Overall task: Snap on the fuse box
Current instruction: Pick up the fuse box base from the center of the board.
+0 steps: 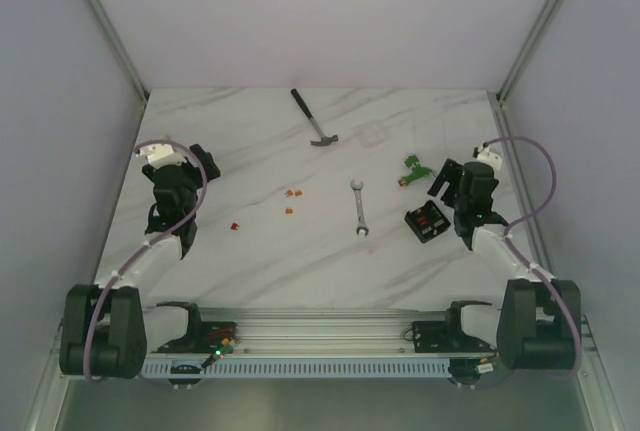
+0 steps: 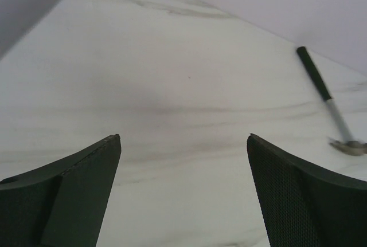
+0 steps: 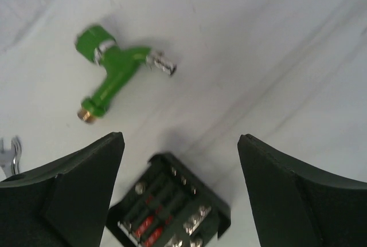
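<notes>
Centre the wide-spread, empty right gripper [image 3: 180, 144] squarely over the black fuse box [image 3: 169, 207] lying at 6 o'clock between its fingers [image 3: 74, 195], 5 o'clock of the green tap [image 3: 112, 75], then press on the walls, never the fuses [image 3: 146, 227], leaving the left gripper [image 2: 183, 141] gaping and idle.

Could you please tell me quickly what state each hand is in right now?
Left hand: open, holding nothing.
Right hand: open, with the fuse box showing between its fingers, not gripped.
</notes>
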Motion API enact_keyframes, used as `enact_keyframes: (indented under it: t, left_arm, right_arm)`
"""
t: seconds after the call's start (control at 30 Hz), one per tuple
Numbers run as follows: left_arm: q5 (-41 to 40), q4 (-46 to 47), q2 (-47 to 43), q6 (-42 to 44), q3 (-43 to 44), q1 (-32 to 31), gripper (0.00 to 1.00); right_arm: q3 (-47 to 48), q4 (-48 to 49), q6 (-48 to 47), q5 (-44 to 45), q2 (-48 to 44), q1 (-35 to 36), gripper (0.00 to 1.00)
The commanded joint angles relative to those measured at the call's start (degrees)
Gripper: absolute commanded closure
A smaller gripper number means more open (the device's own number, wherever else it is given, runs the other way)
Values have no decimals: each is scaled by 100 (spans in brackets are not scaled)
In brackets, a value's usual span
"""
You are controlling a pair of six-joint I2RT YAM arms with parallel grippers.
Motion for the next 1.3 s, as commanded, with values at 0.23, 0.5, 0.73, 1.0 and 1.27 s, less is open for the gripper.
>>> enact_keyframes:
  t: [0.23,0.5,0.73,1.0,1.27]
  left_arm:
    - [2184,-2243,-780,-2195,397,-11,0]
    - [3534,-2924,-1015,-2009,469,-58,0]
    - [3914,-4209,-1285,-1453,810,-82,0]
    - [4127,-4771,-1380,-993,981,-84,0]
    - [4302,-4740,-1205,-1026,967,-82,0]
  right_arm:
    - [9,-1529,923,-280,-72,17,19]
    - [-107,-1583,916,-791,56,19,26]
    - [-205,-1748,1063,-1314,-8,132,36]
    - [-443,-1936,1184,-1866,-375,548,39]
    - [-191,-2447,728,-1023,-665,627,41]
